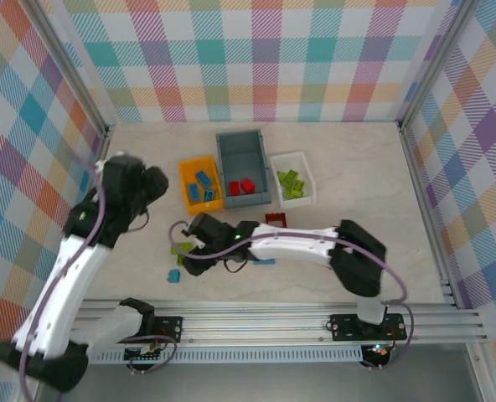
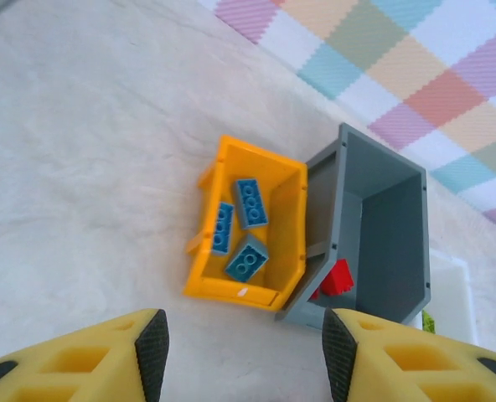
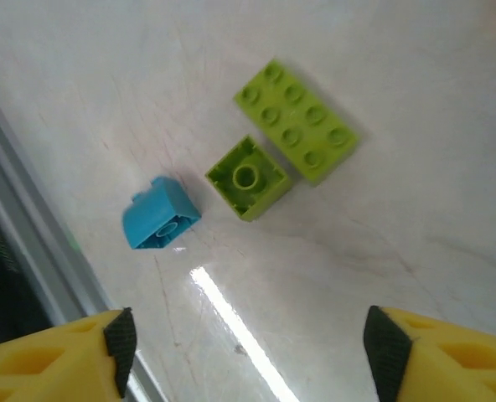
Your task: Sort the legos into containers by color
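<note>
My right gripper (image 3: 248,352) (image 1: 191,251) hangs open over loose legos near the table's front. Below it lie a lime-green eight-stud brick (image 3: 297,132), a small lime-green brick (image 3: 248,177) turned studs-down, and a small blue brick (image 3: 159,214) (image 1: 173,275). My left gripper (image 2: 245,352) (image 1: 154,186) is open and holds nothing, left of the orange-yellow bin (image 2: 231,291) (image 1: 183,186), which holds three blue bricks (image 2: 250,203). The grey-blue bin (image 2: 390,226) (image 1: 242,135) holds red bricks (image 1: 241,187). Green bricks (image 1: 291,182) lie in the white bin (image 1: 307,172).
A red brick (image 1: 275,219) sits on the table in front of the grey-blue bin, and a blue piece (image 1: 263,261) lies under my right arm. The metal rail (image 3: 38,251) (image 1: 273,318) runs along the near edge. Checkered walls enclose the table.
</note>
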{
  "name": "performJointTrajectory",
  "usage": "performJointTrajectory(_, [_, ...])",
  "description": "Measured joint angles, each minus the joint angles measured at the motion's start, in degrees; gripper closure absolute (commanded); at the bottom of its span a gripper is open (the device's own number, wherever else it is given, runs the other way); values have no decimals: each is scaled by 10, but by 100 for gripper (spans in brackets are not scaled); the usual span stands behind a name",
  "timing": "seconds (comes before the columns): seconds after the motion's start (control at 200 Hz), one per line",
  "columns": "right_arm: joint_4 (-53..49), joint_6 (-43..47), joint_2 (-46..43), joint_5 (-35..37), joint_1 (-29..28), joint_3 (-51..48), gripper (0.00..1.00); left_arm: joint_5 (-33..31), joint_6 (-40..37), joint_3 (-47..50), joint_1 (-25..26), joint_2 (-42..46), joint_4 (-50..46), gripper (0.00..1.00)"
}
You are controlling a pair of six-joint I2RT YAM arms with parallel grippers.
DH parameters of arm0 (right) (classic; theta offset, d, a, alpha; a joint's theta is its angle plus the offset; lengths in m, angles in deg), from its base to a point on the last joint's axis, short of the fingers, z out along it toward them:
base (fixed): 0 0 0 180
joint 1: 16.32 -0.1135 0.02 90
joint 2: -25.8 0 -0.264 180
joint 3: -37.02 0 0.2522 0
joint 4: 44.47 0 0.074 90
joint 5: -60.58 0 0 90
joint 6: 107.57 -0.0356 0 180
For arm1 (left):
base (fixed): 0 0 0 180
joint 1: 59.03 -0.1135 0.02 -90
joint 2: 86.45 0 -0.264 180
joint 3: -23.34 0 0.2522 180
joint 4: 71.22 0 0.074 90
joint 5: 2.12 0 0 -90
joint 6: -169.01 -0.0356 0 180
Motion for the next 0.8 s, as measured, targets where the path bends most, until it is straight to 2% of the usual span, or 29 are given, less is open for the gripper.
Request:
performJointTrajectory(0.115, [-39,35,102,4,-5,112,14,-22,36,56,0,121,-56,44])
performJointTrajectory(0.22, [-78,60,165,14,-5,201,13,-36,61,77,0,204,-101,43])
performJointTrajectory(0.335, [-131,81,231,43,-5,308,12,-45,74,77,0,244,-127,43])
performJointTrajectory(0.45, [-164,101,268,72,-4,357,12,-46,79,77,0,242,-140,43])
performJointTrajectory(0.64, [-224,123,333,100,-2,447,29,-41,80,77,0,233,-140,44])
performJointTrajectory(0.8, [-244,118,346,102,2,467,48,-33,80,79,0,232,-138,44])
